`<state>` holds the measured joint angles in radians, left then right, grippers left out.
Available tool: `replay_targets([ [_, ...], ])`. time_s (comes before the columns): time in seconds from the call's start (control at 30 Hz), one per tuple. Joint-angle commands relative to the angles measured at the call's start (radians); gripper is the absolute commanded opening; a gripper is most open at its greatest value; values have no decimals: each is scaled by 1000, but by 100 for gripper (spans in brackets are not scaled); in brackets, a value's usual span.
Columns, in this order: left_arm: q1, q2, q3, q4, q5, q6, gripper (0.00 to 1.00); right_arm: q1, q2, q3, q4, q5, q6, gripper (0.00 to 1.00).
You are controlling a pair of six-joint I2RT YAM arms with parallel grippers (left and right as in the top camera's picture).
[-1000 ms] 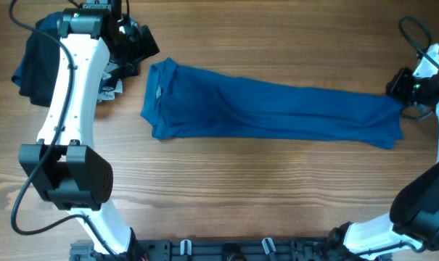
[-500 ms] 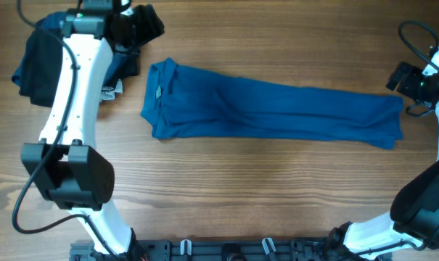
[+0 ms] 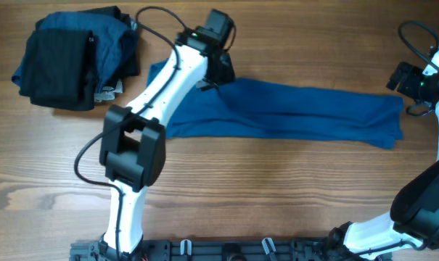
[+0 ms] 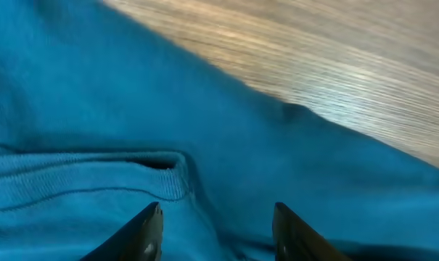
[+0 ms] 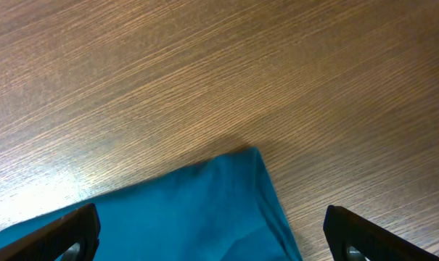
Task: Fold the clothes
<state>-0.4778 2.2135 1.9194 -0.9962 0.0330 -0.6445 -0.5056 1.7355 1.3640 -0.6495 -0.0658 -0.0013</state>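
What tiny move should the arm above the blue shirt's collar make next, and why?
Probably lower the left pincer and nip the ribbed collar edge: its fingers stand apart over the fabric, holding nothing, and the blue shirt lies stretched out long, not yet folded.

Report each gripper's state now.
Left gripper: open, jaws apart over the shirt, holding nothing.
Right gripper: wide open, holding nothing.

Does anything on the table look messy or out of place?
Nothing damaged. The blue shirt lies as a long, creased strip, slightly slanted, and the dark clothes at the far left corner sit in a folded stack.
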Motion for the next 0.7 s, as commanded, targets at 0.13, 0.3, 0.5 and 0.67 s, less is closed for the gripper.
replay_targets([
  [0.13, 2, 92, -3, -36, -117, -105, 51, -4, 10, 3, 2, 18, 2, 100],
  [0.3, 2, 123, -3, -45, -117, -119, 26, -4, 10, 3, 2, 18, 2, 100],
  [0.5, 2, 110, -2, -151, -117, -119, 4, -4, 10, 3, 3, 18, 2, 100],
  [0.67, 2, 66, -2, -270, -117, -119, 4, -4, 10, 3, 3, 18, 2, 100],
])
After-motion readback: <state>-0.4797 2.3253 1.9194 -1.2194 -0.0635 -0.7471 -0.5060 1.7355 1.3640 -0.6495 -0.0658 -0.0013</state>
